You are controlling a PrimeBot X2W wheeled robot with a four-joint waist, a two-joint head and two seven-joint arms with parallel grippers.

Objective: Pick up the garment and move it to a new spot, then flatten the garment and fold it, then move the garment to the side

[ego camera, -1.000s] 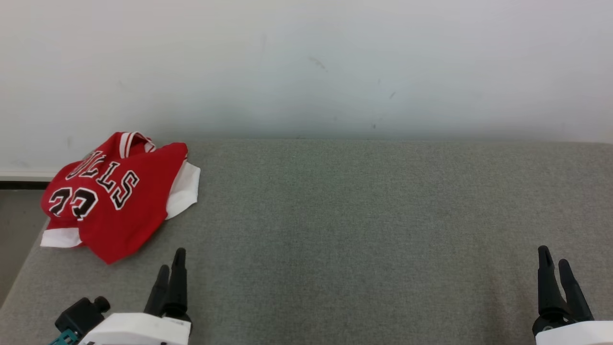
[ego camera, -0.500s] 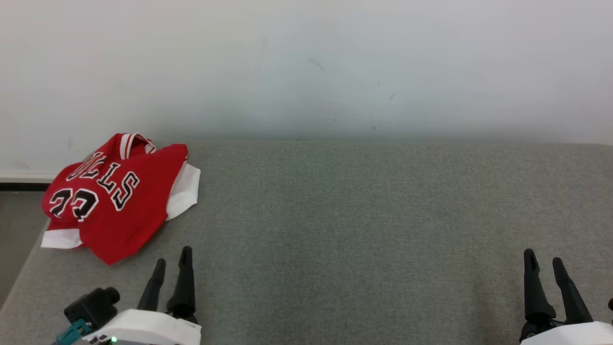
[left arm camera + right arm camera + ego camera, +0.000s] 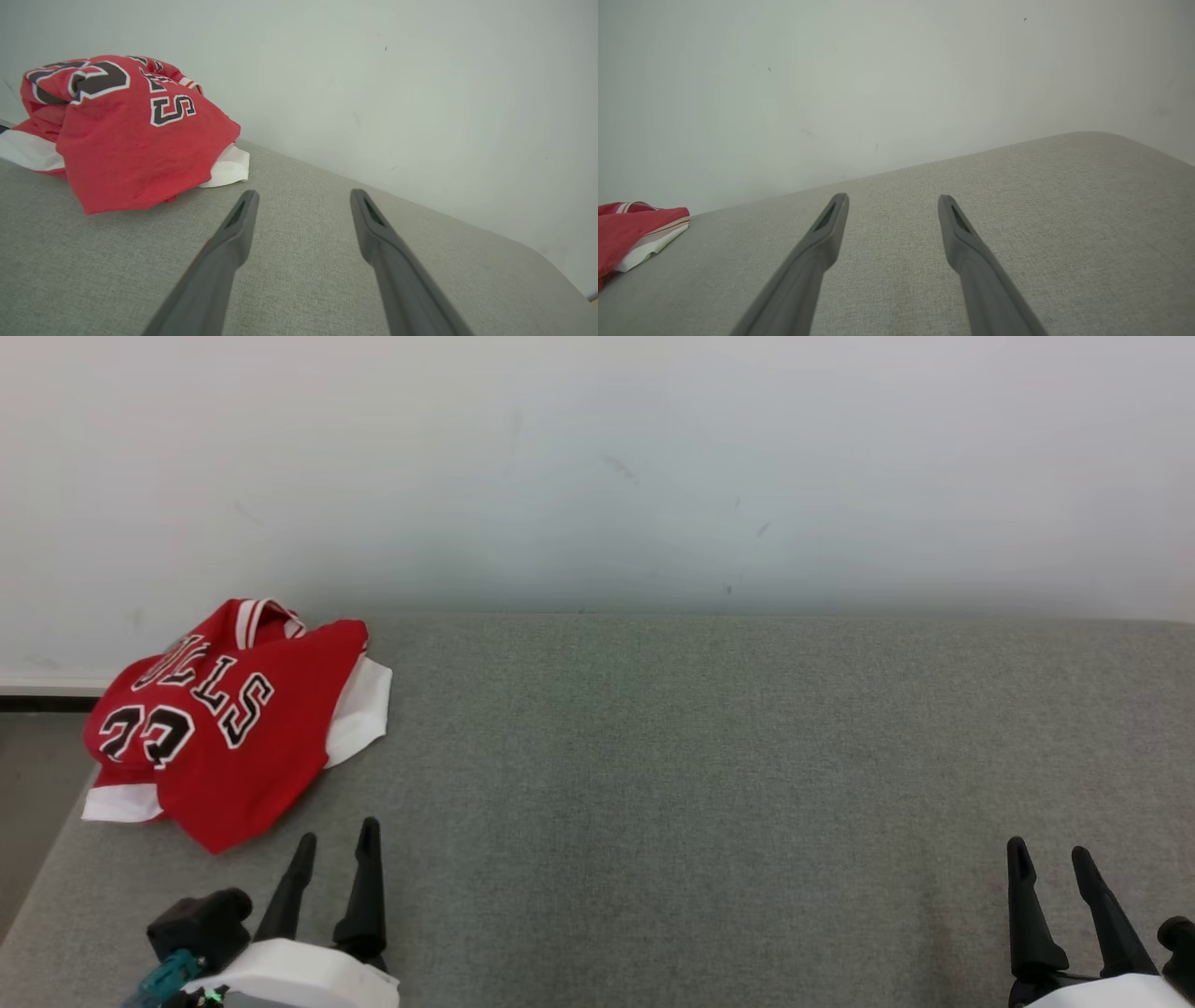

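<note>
The garment is a red jersey with black lettering and white trim, lying crumpled at the far left of the grey surface. In the left wrist view the garment bulks up left of the fingers. My left gripper stands open just below and right of it, apart from the cloth, nothing between its fingers; its fingertips hover over bare fabric. My right gripper is open at the lower right, far from the jersey. The right wrist view catches the garment's edge at far left.
A pale wall rises directly behind the grey surface. The surface's left edge drops to a darker floor beside the jersey. In the left wrist view the surface's rounded corner lies to the right.
Both grippers have turned so their fingers now show side by side and spread. The right gripper slid a little left and lower. The jersey has not moved.
</note>
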